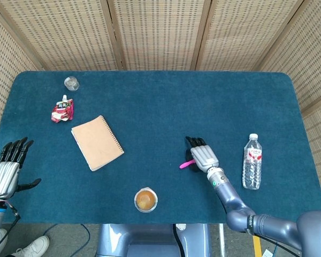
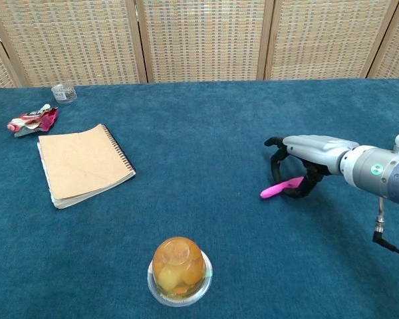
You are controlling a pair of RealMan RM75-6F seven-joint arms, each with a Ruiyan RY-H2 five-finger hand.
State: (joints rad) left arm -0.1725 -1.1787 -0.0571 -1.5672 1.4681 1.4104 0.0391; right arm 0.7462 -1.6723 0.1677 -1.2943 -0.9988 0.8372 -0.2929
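My right hand (image 1: 201,155) (image 2: 312,149) arches over the table right of centre, its dark fingers curled down around a small pink stick (image 1: 186,163) (image 2: 279,188). It pinches the stick's right end, which is raised, while the left tip rests on the blue cloth. My left hand (image 1: 5,168) hangs at the table's left edge in the head view, fingers spread and holding nothing; the chest view does not show it.
A tan spiral notebook (image 1: 97,142) (image 2: 83,163) lies left of centre. An orange fruit cup (image 1: 146,200) (image 2: 179,269) stands near the front edge. A water bottle (image 1: 252,161) lies at the right. A red wrapper (image 1: 62,111) and a small glass (image 1: 71,83) sit far left.
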